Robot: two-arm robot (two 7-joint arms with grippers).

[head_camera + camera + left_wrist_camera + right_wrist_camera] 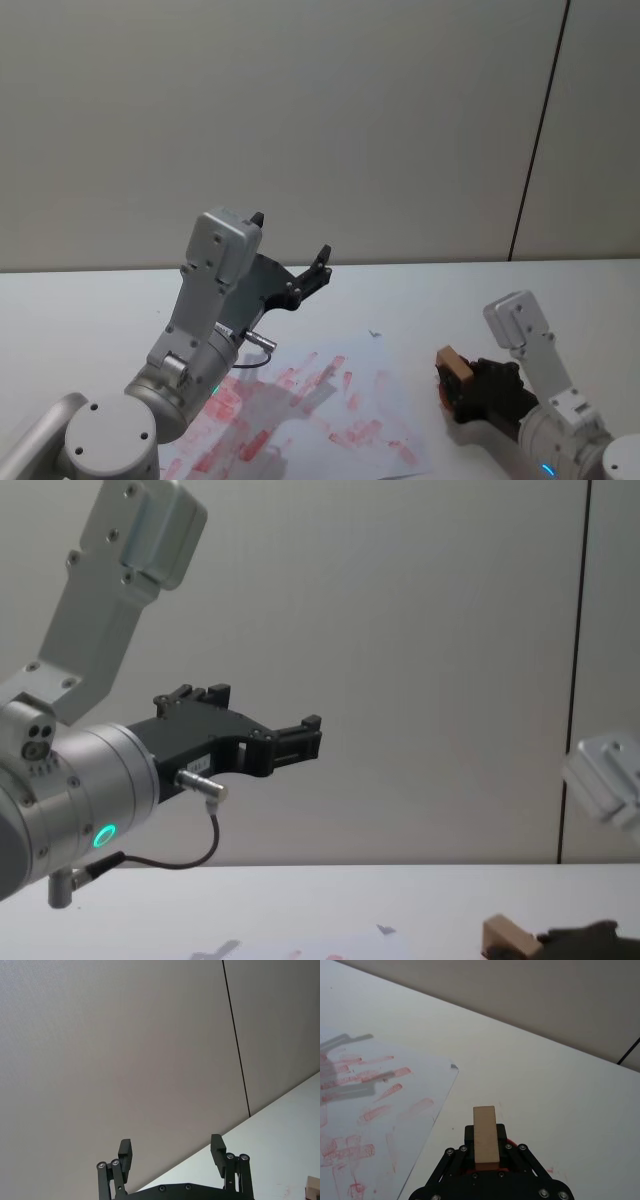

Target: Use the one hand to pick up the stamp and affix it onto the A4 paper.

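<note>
My right gripper is shut on the stamp, a light-brown wooden block. The right wrist view shows the stamp standing out between the black fingers. It sits low over the white table, to the right of the A4 paper, not above it. The A4 paper lies flat and carries many red marks. The chest view catches the stamp at its lower right. My left gripper is raised high above the paper's left part, open and empty, and its wrist view has the left gripper against the wall.
The white table runs back to a plain grey wall with a dark vertical seam. A looped black cable with a metal plug hangs from the left wrist. Bare tabletop lies behind and to the right of the paper.
</note>
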